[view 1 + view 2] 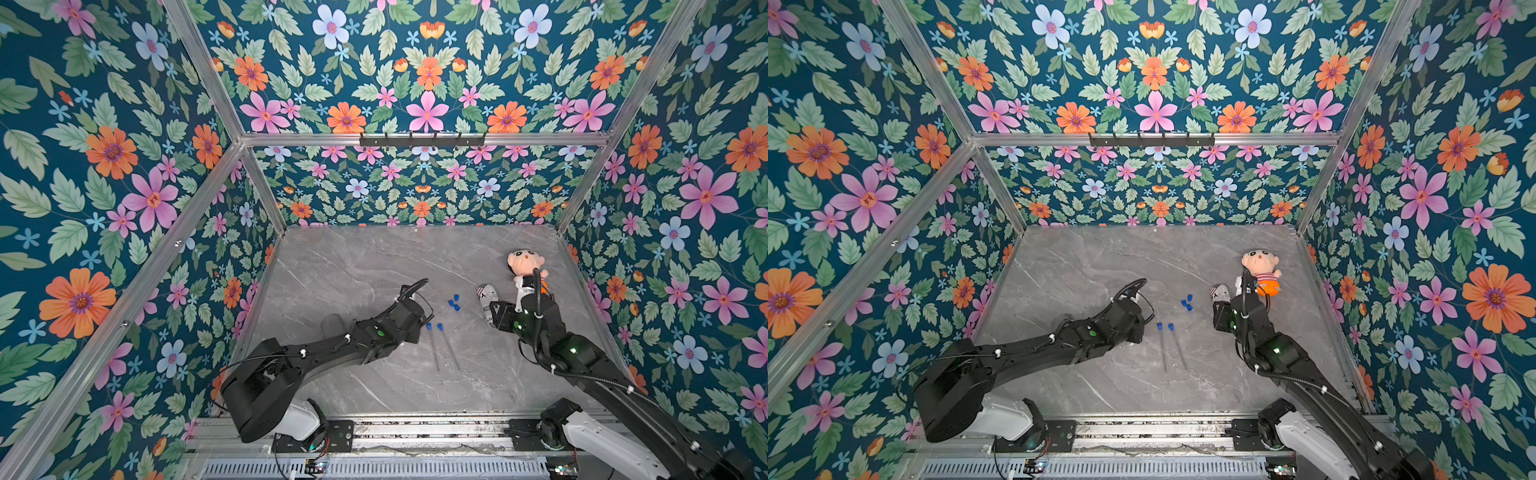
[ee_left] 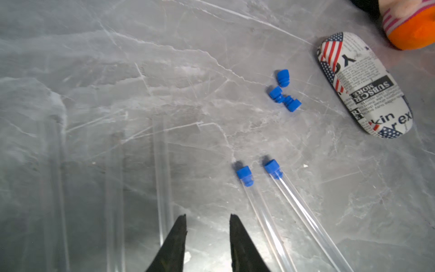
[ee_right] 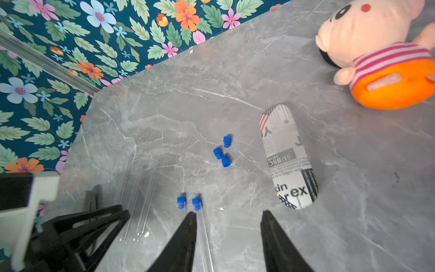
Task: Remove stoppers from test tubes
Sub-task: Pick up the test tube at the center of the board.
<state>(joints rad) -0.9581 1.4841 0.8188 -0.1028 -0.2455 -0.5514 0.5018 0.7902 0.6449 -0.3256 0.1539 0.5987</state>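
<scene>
Two test tubes (image 1: pixel 435 353) (image 2: pixel 270 226) lie side by side mid-table, each with a blue stopper (image 2: pixel 244 175) (image 3: pixel 181 202) in its far end. Three loose stoppers (image 1: pixel 454 302) (image 2: pixel 282 77) (image 3: pixel 226 161) lie clustered beyond them. Three uncapped tubes (image 2: pixel 162 176) (image 3: pixel 150 195) lie left of the capped pair. My left gripper (image 2: pixel 207 217) hangs open and empty over bare marble between the uncapped and capped tubes. The right gripper (image 3: pixel 228 213) is part open, and one of its fingers (image 3: pixel 188 226) stands beside a capped tube (image 3: pixel 204 235) without touching a stopper.
A newsprint-patterned case (image 1: pixel 486 301) (image 3: pixel 289 155) lies right of the loose stoppers. A plush doll (image 1: pixel 524 266) (image 1: pixel 1260 270) sits behind it at the back right. Floral walls and aluminium posts (image 1: pixel 266 195) enclose the marble table (image 1: pixel 353 266).
</scene>
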